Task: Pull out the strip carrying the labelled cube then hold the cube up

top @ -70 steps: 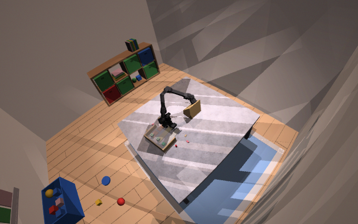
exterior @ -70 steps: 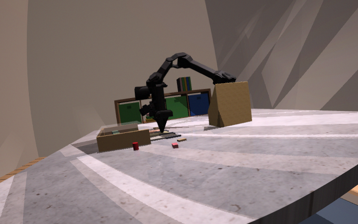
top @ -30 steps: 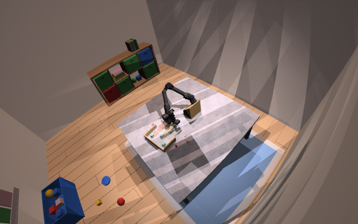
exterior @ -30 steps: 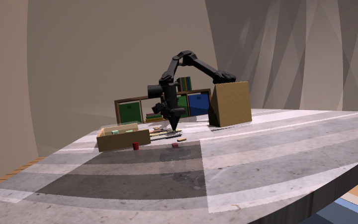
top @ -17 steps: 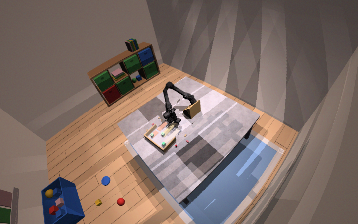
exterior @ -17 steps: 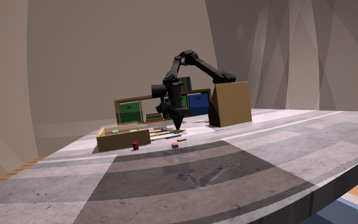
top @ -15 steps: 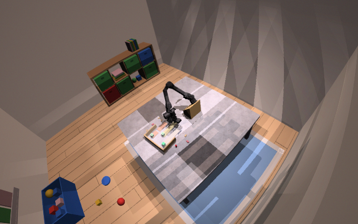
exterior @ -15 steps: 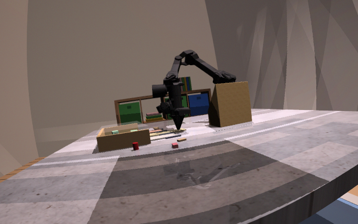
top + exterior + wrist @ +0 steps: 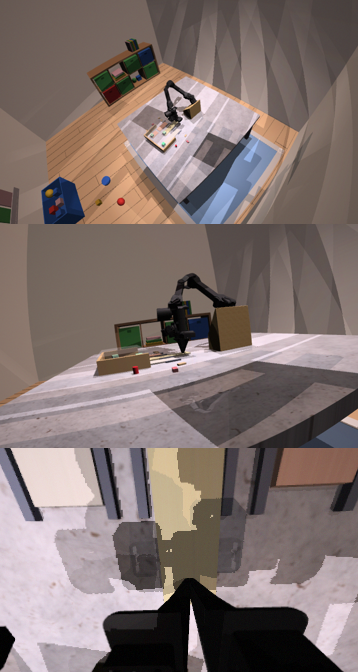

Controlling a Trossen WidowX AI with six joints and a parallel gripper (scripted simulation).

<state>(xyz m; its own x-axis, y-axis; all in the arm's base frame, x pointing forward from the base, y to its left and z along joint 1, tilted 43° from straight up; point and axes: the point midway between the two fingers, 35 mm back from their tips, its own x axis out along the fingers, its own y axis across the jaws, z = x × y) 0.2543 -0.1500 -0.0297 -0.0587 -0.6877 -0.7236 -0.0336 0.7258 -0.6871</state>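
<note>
My gripper [image 9: 177, 121] [image 9: 182, 352] [image 9: 189, 582] is shut and empty, its tips low over the outer end of the yellow strip [image 9: 170, 128] [image 9: 162, 478]. That strip sticks out past its dark rails towards the arm. A cream strip [image 9: 172, 135] [image 9: 55, 478] and an orange-brown strip [image 9: 162, 126] [image 9: 320, 465] lie either side. The orange-brown one shows a gap before another piece [image 9: 155, 133]. Green cubes stand at the strips' far ends: one [image 9: 164, 132] in line with the yellow strip, others [image 9: 151, 134] [image 9: 163, 144] beside it. Their labels are too small to read.
A low wooden-walled box [image 9: 154, 144] [image 9: 124, 365] with a clear cover surrounds the cubes. A red cylinder [image 9: 176, 145] [image 9: 135, 370], red block [image 9: 187, 141] [image 9: 175, 369] and tan block [image 9: 185, 135] [image 9: 181, 363] lie outside. A tall wooden panel [image 9: 194, 109] [image 9: 233, 328] stands near the arm's base.
</note>
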